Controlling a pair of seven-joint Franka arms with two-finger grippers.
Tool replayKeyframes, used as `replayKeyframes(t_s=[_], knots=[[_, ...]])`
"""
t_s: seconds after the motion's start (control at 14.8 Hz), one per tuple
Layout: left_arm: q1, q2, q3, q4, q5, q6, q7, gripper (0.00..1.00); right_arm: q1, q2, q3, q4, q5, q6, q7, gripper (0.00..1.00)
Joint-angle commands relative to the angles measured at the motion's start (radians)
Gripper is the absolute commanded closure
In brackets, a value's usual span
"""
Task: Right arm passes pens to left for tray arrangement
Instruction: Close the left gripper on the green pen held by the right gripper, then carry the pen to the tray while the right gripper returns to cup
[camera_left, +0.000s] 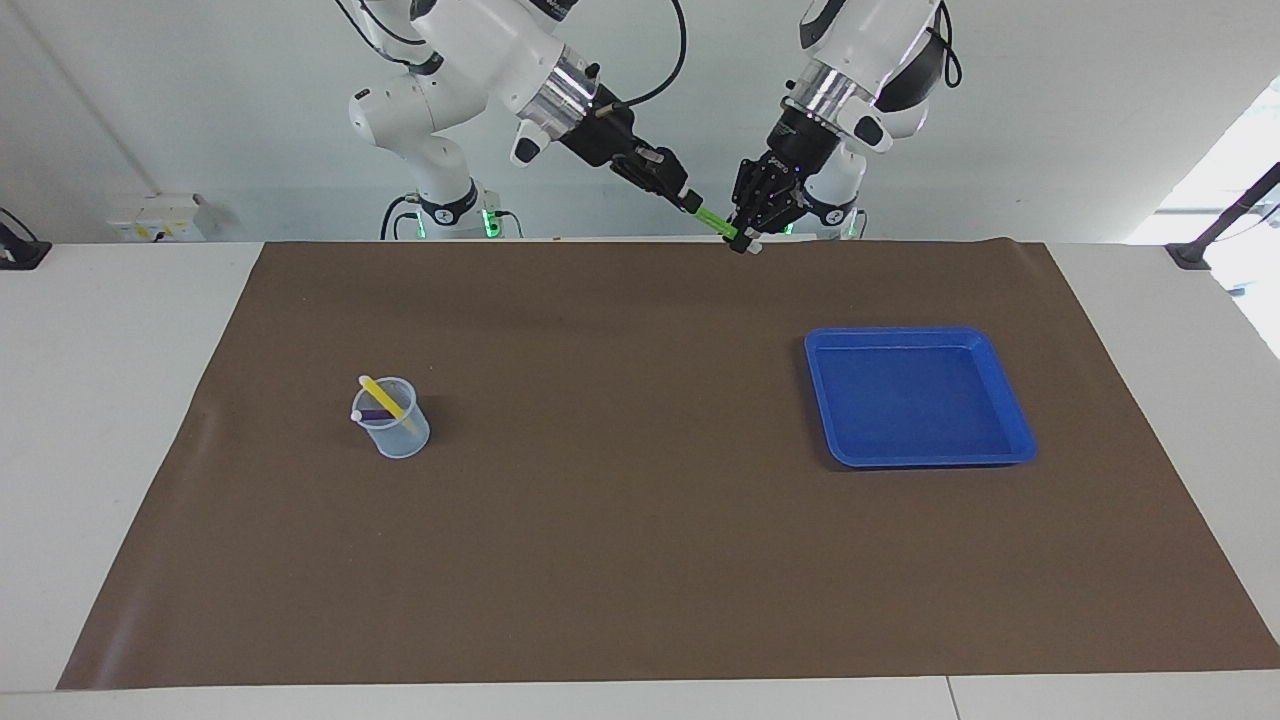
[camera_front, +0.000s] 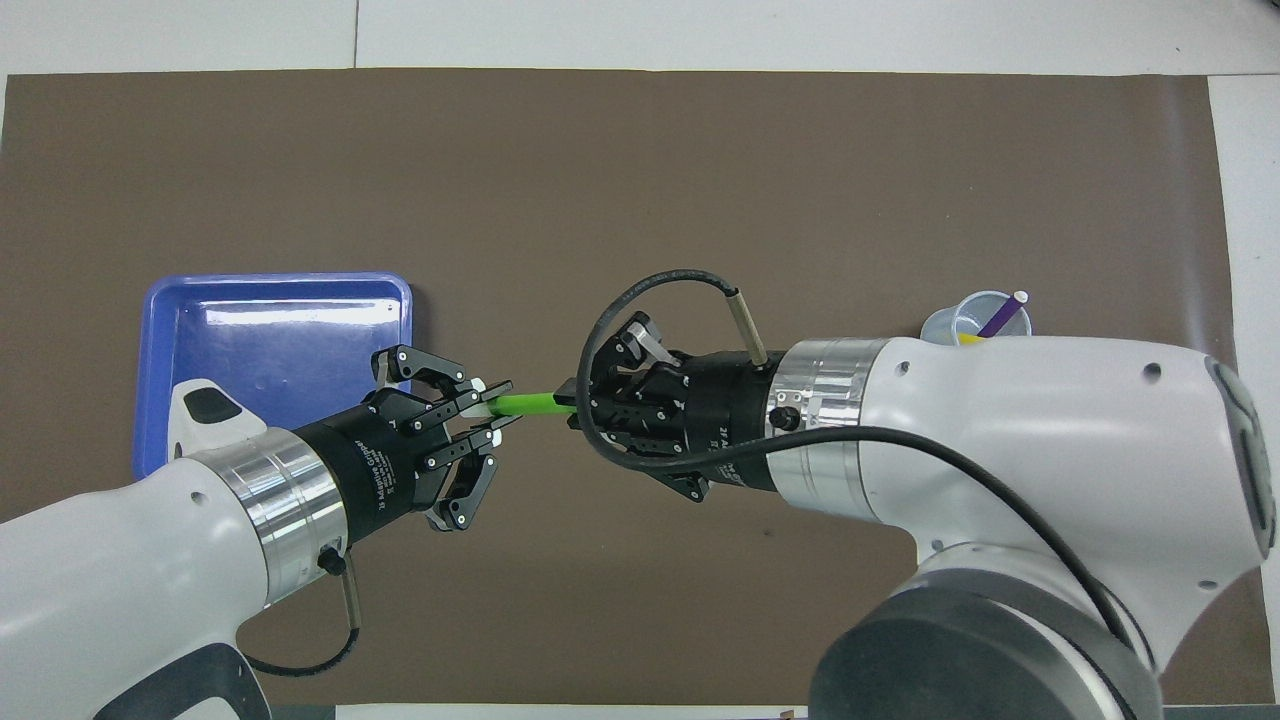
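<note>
The green pen (camera_front: 535, 403) (camera_left: 712, 218) hangs in the air between both arms, over the middle of the brown mat. My right gripper (camera_front: 572, 405) (camera_left: 690, 205) is shut on its green barrel. My left gripper (camera_front: 495, 410) (camera_left: 745, 240) is shut on its pale capped end. The blue tray (camera_left: 915, 395) (camera_front: 280, 282) lies on the mat toward the left arm's end, with nothing in it. A yellow pen (camera_left: 380, 395) (camera_front: 968, 341) and a purple pen (camera_left: 375, 414) (camera_front: 1000, 315) lean in a small translucent cup (camera_left: 402, 428) (camera_front: 950, 325) toward the right arm's end.
A brown mat (camera_left: 620, 500) covers most of the white table. In the overhead view the right arm's white body hides part of the cup, and the left arm's wrist overlaps the tray's near corner.
</note>
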Motion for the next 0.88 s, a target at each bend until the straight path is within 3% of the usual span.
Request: replayKeyframes(t_s=[0.0,0.07,0.14,0.2,0.27,0.61,0.81], knots=[[0.025,-0.004,0.0,0.004,0.014,0.006,-0.02,1.0,0.0,-0.005,0.002,0.001,0.013,-0.02,0.011,1.0],[0.025,-0.004,0.0,0.004,0.014,0.006,-0.02,1.0,0.0,-0.005,0.002,0.001,0.012,-0.02,0.011,1.0],[0.025,-0.004,0.0,0.004,0.014,0.006,-0.02,1.0,-0.003,-0.004,0.002,0.001,0.012,-0.02,0.011,0.9],[0.025,-0.004,0.0,0.004,0.014,0.006,-0.02,1.0,-0.005,-0.004,0.002,0.001,0.003,-0.025,0.002,0.29],[0.027,-0.004,0.0,0.004,0.014,0.006,-0.02,1.0,-0.009,-0.001,0.001,0.003,-0.038,-0.025,-0.002,0.01],[0.047,-0.002,0.0,0.007,0.014,0.008,-0.012,1.0,-0.066,-0.01,-0.009,0.008,-0.325,-0.072,-0.036,0.0],[0.103,-0.001,-0.003,0.006,0.014,0.001,0.055,1.0,-0.15,-0.016,-0.012,0.009,-0.431,-0.156,-0.218,0.0]])
